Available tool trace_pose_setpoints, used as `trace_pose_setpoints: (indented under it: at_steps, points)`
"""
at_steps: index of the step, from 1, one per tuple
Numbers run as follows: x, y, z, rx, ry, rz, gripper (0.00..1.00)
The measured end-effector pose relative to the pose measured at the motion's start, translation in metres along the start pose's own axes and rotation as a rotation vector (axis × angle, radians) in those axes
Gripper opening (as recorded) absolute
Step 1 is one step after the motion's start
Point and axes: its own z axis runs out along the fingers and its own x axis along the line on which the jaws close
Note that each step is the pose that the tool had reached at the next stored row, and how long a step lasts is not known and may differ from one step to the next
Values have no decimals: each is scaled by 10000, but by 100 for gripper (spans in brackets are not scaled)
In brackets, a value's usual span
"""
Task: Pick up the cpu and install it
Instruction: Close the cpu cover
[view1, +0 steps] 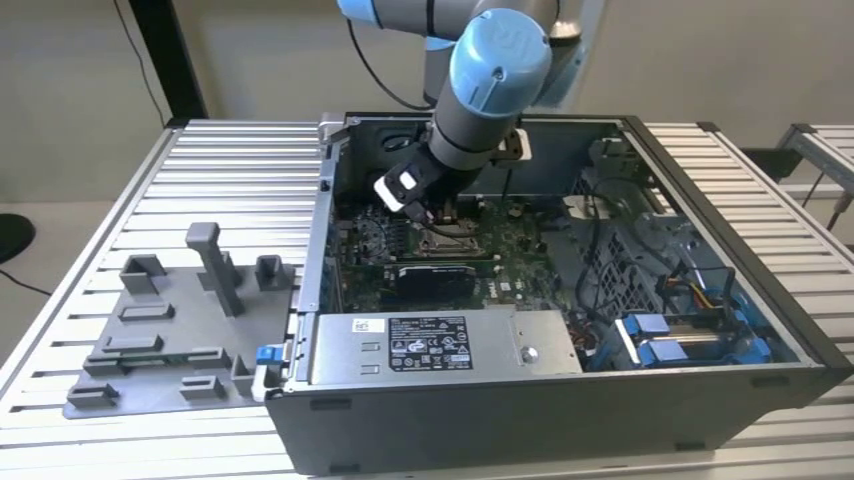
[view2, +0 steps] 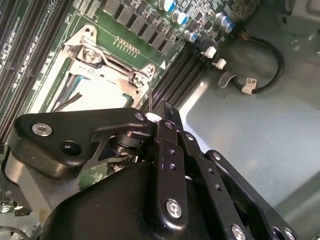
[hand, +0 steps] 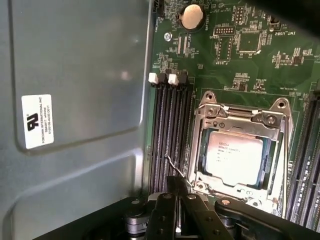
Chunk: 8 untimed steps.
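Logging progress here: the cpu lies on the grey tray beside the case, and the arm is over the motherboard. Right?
One part is wrong. The cpu sits inside the socket frame on the motherboard, as the first wrist view shows. The arm is indeed over the motherboard.

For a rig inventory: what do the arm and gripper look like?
The arm is a grey tube with rounded light-blue joint caps; a black cable loops behind it. A white block sits at the wrist. The gripper is black jointed metal bars fastened with silver screws.
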Motion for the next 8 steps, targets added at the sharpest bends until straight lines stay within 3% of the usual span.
trace_pose_setpoints:
  at_steps: [8]
  points:
    - [-21,-1,8,7,-53,9,0]
